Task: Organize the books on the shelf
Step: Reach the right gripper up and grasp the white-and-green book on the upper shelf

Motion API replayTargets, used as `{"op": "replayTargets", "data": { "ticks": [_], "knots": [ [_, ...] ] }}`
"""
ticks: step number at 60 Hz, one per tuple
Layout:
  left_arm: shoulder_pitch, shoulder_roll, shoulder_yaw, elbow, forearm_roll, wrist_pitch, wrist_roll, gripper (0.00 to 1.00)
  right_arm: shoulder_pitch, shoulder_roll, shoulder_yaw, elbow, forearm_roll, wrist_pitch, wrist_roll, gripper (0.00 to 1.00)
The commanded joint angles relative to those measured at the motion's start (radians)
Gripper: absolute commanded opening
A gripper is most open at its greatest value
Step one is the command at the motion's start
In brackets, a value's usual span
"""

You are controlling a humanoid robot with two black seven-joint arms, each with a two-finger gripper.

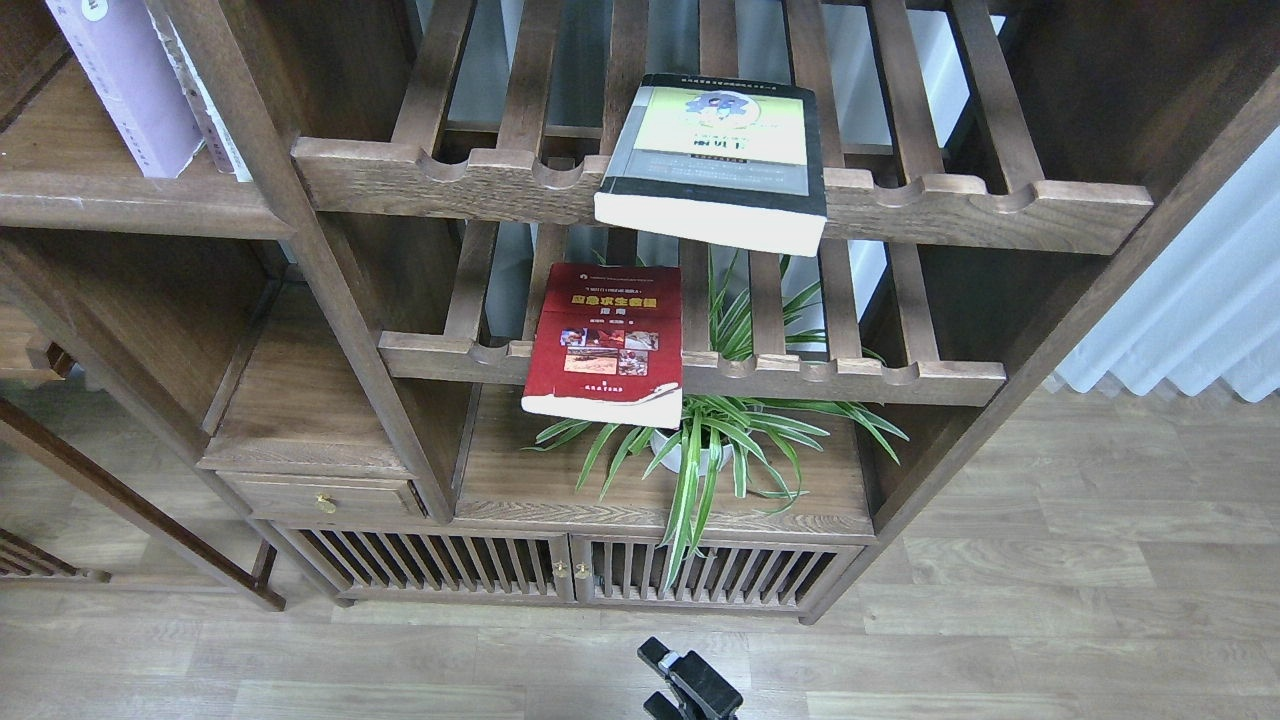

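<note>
The thick book (712,160) with the yellow-green, grey and black cover lies flat on the upper slatted rack, overhanging its notched front rail. The red book (605,340) with photos lies flat on the lower slatted rack, also overhanging the rail. The pale lilac book (125,85) stands upright on the solid dark-brown shelf (120,205) at the upper left, next to another thin book. A black gripper (672,680), which looks like my right one, pokes up at the bottom edge, far below the books and holding nothing. Its fingers are wide apart. My left gripper is out of view.
A spider plant in a white pot (700,440) stands on the board under the red book, with leaves reaching up through the slats. Below are a drawer with a brass knob (325,503) and slatted cabinet doors (570,570). A white curtain (1200,300) hangs at the right.
</note>
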Motion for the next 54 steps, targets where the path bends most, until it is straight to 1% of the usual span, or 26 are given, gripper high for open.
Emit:
{"op": "replayTargets", "data": {
  "ticks": [1, 8, 18, 26, 42, 44, 45, 54],
  "knots": [
    [0.061, -0.055, -0.005, -0.006, -0.002, 0.000, 0.001, 0.89, 0.019, -0.001, 0.005, 0.006, 0.000, 0.000, 0.017, 1.00],
    [0.128, -0.107, -0.002, -0.005, -0.002, 0.000, 0.011, 0.91, 0.010, -0.016, 0.032, 0.112, 0.000, 0.000, 0.017, 0.99],
    [0.254, -0.174, 0.013, 0.017, -0.001, 0.000, 0.009, 0.98, -0.056, -0.059, 0.069, 0.340, 0.006, 0.000, 0.033, 0.99],
    [0.315, -0.219, 0.027, 0.037, -0.001, 0.000, 0.009, 0.99, -0.056, -0.071, 0.112, 0.422, 0.006, 0.000, 0.034, 0.99],
    [0.335, -0.230, 0.036, 0.110, -0.001, 0.000, 0.009, 0.99, -0.033, -0.117, 0.259, 0.531, 0.008, 0.000, 0.034, 0.99],
    [0.335, -0.231, 0.036, 0.117, -0.001, 0.000, 0.009, 0.99, -0.027, -0.119, 0.282, 0.551, 0.008, 0.000, 0.034, 0.99],
    [0.337, -0.236, 0.036, 0.120, -0.001, 0.000, 0.009, 0.99, -0.021, -0.122, 0.308, 0.589, 0.008, 0.000, 0.033, 0.99],
    [0.337, -0.236, 0.037, 0.127, -0.001, 0.000, 0.009, 0.99, 0.022, -0.122, 0.322, 0.664, -0.002, 0.000, 0.033, 0.99]
  ]
}}
